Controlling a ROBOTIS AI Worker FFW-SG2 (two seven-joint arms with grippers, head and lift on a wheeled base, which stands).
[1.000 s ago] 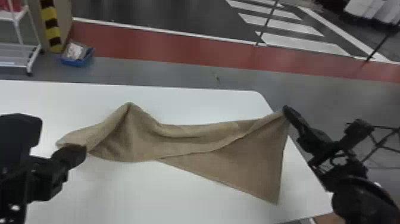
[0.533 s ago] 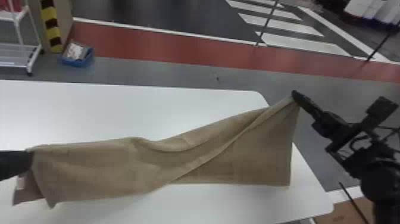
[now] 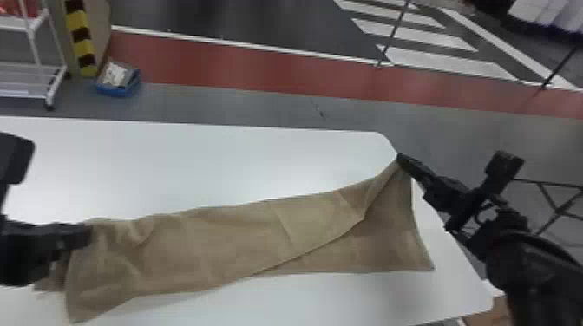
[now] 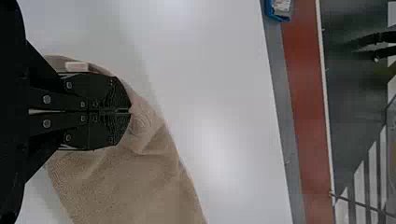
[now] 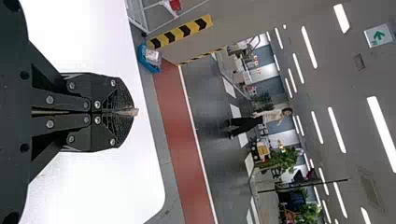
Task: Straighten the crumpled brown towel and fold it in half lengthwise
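Brown towel point(image 3: 243, 247) is spanning the white table point(image 3: 195, 164), lower frame.
My left gripper point(image 3: 89, 236) is pinching its left end, my right gripper point(image 3: 401, 158) its upper-right corner; beyond, red floor point(image 3: 243, 67) is running across, blue bin point(image 3: 116, 90) sitting upper left.

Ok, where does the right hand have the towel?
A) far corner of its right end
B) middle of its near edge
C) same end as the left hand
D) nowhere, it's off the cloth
A: the head view shows the right hand on the far right corner of the towel, and its wrist view shows cloth pinched at the tips.
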